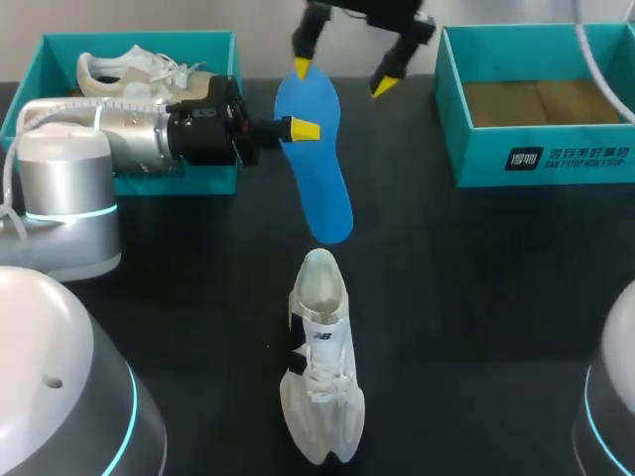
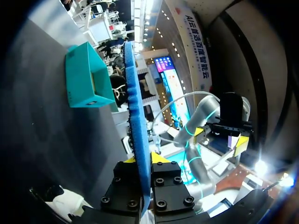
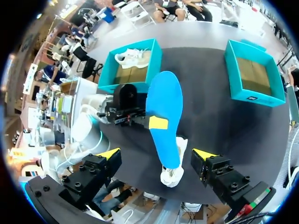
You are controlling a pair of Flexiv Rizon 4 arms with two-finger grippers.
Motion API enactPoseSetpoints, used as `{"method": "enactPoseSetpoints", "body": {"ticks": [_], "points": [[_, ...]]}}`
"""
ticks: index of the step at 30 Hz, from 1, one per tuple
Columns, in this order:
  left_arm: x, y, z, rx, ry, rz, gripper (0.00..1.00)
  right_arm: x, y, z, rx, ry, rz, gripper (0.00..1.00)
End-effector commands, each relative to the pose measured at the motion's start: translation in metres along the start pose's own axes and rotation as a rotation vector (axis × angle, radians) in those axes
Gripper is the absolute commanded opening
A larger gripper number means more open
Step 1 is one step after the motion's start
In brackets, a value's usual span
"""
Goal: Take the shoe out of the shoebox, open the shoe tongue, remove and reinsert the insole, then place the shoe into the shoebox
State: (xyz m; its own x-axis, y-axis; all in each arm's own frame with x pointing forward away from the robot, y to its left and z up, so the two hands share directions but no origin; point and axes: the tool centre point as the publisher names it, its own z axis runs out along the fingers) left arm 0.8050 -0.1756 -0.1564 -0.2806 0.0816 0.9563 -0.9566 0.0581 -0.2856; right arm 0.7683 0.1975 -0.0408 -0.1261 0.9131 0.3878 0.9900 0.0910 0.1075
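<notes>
Your left end effector (image 1: pixel 301 130) pinches the blue insole (image 1: pixel 322 188) by one edge, off the counter near the shoe (image 1: pixel 319 367); the right end effector (image 1: pixel 342 78) stands wide. Expect a light, floppy insole; grip mid-length

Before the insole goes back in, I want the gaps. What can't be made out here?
Head view: far fingertip of the left gripper, behind the insole.
Right wrist view: most of the shoe, behind the insole.
Left wrist view: the shoe, mostly cut off by the gripper's own body.
</notes>
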Motion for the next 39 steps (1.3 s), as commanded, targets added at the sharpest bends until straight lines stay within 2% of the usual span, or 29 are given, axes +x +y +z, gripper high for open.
{"method": "enactPoseSetpoints", "body": {"ticks": [1,9,12,15,19,31,35,39], "points": [[0.000,0.000,0.000,0.001,0.001,0.000,0.00,-0.032,-0.003,-0.003,-0.009,0.499,0.028,1.00],[0.000,0.000,0.000,0.001,0.001,0.000,0.00,-0.046,0.003,-0.005,-0.009,0.773,0.031,1.00],[0.000,0.000,0.000,0.001,0.001,0.000,0.00,-0.048,0.004,-0.002,-0.002,0.798,0.040,1.00],[0.000,0.000,0.000,0.001,0.001,0.000,0.00,-0.058,0.004,0.004,-0.003,0.918,0.047,1.00],[0.000,0.000,0.000,0.001,0.001,0.000,0.00,-0.061,0.005,0.006,-0.005,1.006,0.040,1.00],[0.000,0.000,0.000,0.001,0.001,0.000,0.00,-0.071,0.011,0.015,-0.035,1.135,0.060,1.00],[0.001,-0.007,-0.004,0.010,-0.013,0.054,0.00,-0.074,0.014,0.018,-0.039,1.155,0.064,1.00],[0.013,-0.012,-0.009,0.022,-0.034,0.180,0.00,-0.078,0.017,0.018,-0.044,1.173,0.069,1.00]]}}
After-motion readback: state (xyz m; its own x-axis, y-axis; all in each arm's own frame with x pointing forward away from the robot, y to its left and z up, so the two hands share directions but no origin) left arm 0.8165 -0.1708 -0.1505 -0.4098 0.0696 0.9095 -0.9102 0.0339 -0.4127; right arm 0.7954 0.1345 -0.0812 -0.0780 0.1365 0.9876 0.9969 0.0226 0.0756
